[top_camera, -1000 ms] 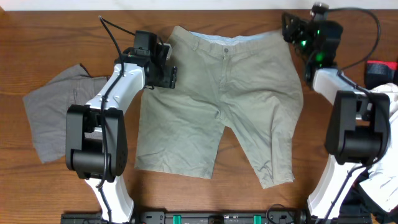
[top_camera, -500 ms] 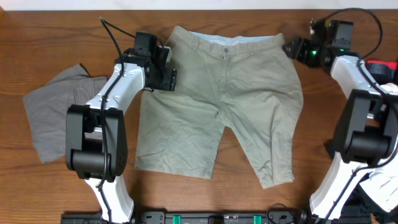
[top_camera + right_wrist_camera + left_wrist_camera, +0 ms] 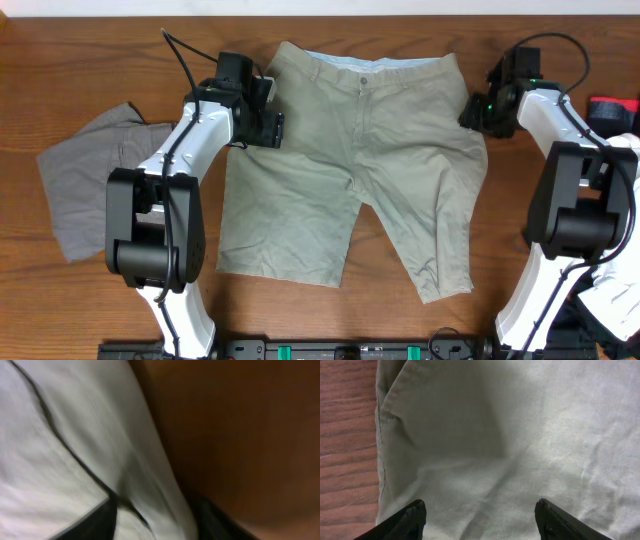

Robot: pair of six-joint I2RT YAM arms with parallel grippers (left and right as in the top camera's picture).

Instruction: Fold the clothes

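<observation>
The khaki-beige shorts [image 3: 370, 160] lie spread flat in the middle of the table, waistband at the far side, legs toward me. The darker grey shorts [image 3: 85, 185] lie crumpled at the left. My left gripper [image 3: 268, 118] is open, its fingers spread over the left hip of the khaki shorts [image 3: 520, 445]. My right gripper [image 3: 474, 108] is open at the right hip edge of the khaki shorts. In the blurred right wrist view the fingers [image 3: 155, 520] straddle the cloth's edge [image 3: 75, 460].
Wooden table [image 3: 560, 250] under everything. A red and black object [image 3: 612, 110] and white cloth [image 3: 615, 290] sit at the far right edge. The arm bases stand at the front left and front right.
My right gripper has swung from above the far right corner down and inward to the shorts' right hip edge. The left arm and both shorts have not moved.
</observation>
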